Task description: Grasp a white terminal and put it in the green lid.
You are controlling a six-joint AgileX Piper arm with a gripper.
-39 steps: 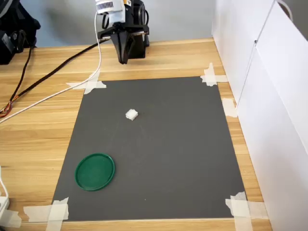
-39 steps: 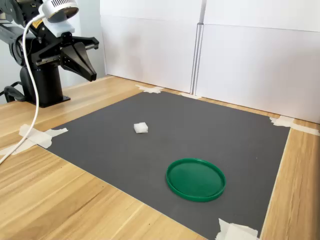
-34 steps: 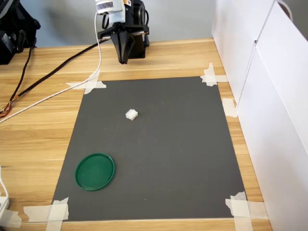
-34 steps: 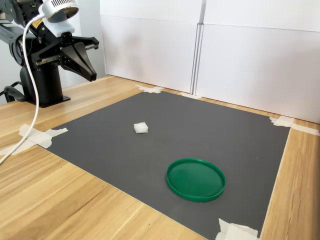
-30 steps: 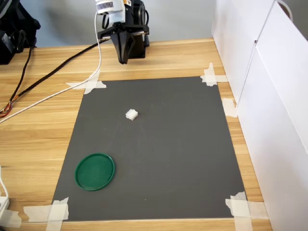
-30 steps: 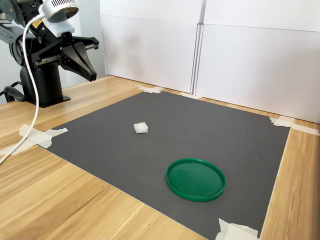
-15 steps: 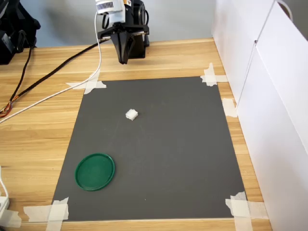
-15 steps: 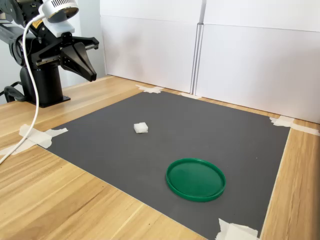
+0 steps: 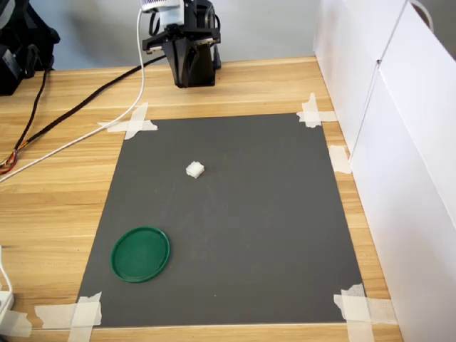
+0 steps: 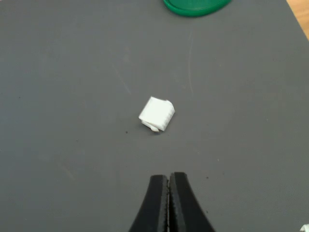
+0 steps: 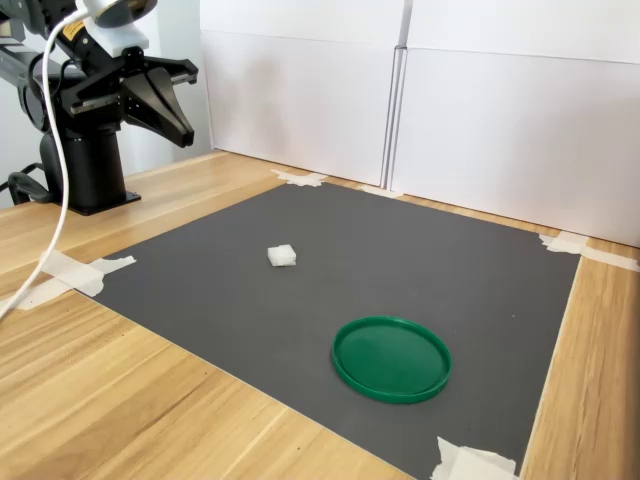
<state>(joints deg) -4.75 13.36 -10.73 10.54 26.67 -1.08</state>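
Tool (image 10: pixel 169 178): jaws together, empty, raised off the surface | white terminal (image 10: pixel 157 114): on the dark mat ahead of the tool, untouched | green lid (image 10: pixel 195 6): farther ahead, empty | progress: grasp and placing both remain.

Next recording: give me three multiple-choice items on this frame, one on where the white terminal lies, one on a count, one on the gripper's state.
1. Where is the white terminal?
A. in the green lid
B. on the dark mat, apart from the lid
C. between the jaws

2. How many white terminals lie on the mat?
A. one
B. two
C. three

3. The gripper is:
A. shut on the terminal
B. wide open
C. shut, empty

Answers: B, it lies on the mat, clear of the green lid; A, both exterior views show one; C, the wrist view shows the jaws pressed together, short of the terminal.
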